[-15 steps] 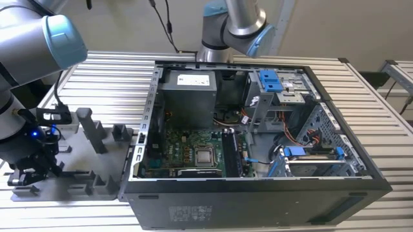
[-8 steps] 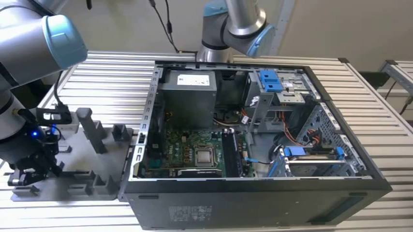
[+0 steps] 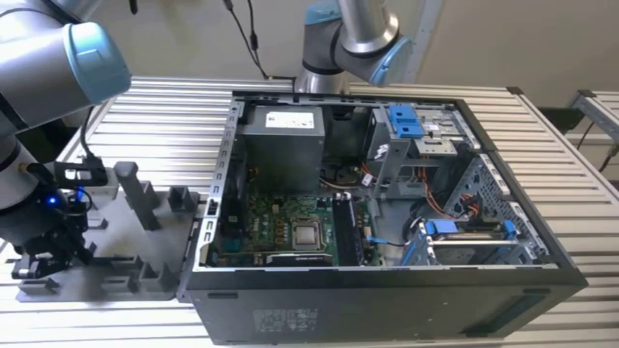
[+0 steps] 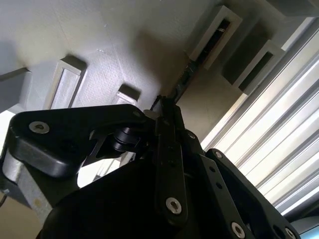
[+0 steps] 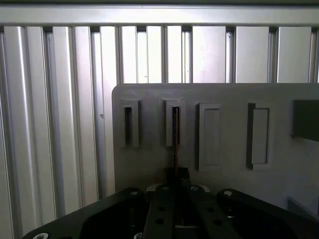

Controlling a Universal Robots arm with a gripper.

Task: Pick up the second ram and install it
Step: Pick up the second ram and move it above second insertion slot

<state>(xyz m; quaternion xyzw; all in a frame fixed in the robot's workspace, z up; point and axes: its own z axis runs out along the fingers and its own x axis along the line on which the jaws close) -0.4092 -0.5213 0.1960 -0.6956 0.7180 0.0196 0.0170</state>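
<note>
Right, closest in, in the first wrist view: the gripper (image 5: 176, 173) sat low over the grey tray (image 5: 229, 99). Its jaws were pinched together on the near end of the second ram (image 5: 175, 134), and I saw hardly any gap on either side of the board. The stick stood on edge, so to me it read as one thin dark line running away from the fingertips. Its far part was inside a slotted block (image 5: 168, 124) on the tray.

The second wrist view gave me the same grip from the side. One long black finger (image 4: 167, 149) lay in line with the board, and the dark strip carried on past its tip into the block's opening.

That block had neighbours of the same grey: a slotted neighbour (image 5: 128, 124) on one side and a plain block (image 5: 209, 137) on the other. Past the tray's far edge ran the ribbed metal table (image 5: 60, 124).

In the exterior view the tray lay just beside the open computer case (image 3: 387, 290), at the exterior view's left of it. The arm (image 3: 58, 65) was bent down over the tray's near end. The motherboard (image 3: 280, 225) lay on the case floor, well apart from the gripper. Farthest off, a second arm (image 3: 349, 36) stood behind the case.
</note>
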